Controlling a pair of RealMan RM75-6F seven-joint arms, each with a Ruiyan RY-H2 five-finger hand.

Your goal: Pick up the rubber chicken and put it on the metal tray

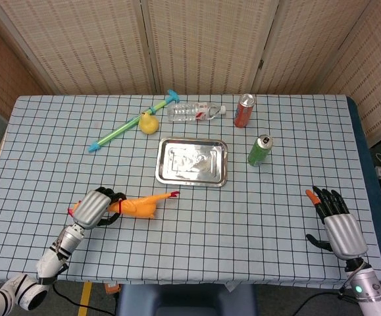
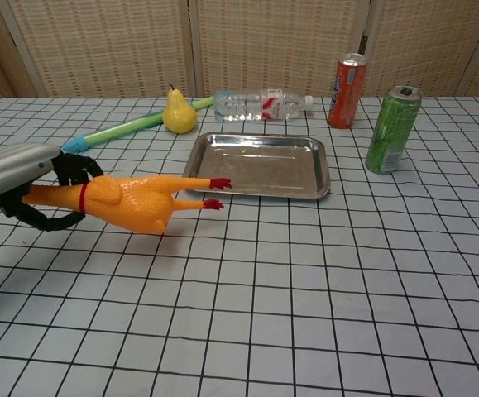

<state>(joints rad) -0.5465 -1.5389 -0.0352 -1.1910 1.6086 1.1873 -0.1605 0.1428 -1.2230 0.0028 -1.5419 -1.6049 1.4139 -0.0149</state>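
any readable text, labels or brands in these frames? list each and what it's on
None can be read.
Red can: vertical white lettering, too blurred to read.
Green can: markings, illegible.
Bottle: white and red label, too small to read.
Chicken, tray, pear: no text visible.

— Any wording legible on the desk items?

— None that can be made out. The orange-red can, far right of centre, carries pale lettering down its side, too blurred to read.

— And the green can just right of it?

— Darker markings on its wall, no letters resolvable.

— The bottle?

— The clear plastic bottle, lying on its side at the far edge, wears a red-and-white label; its print is too small to tell in either view.
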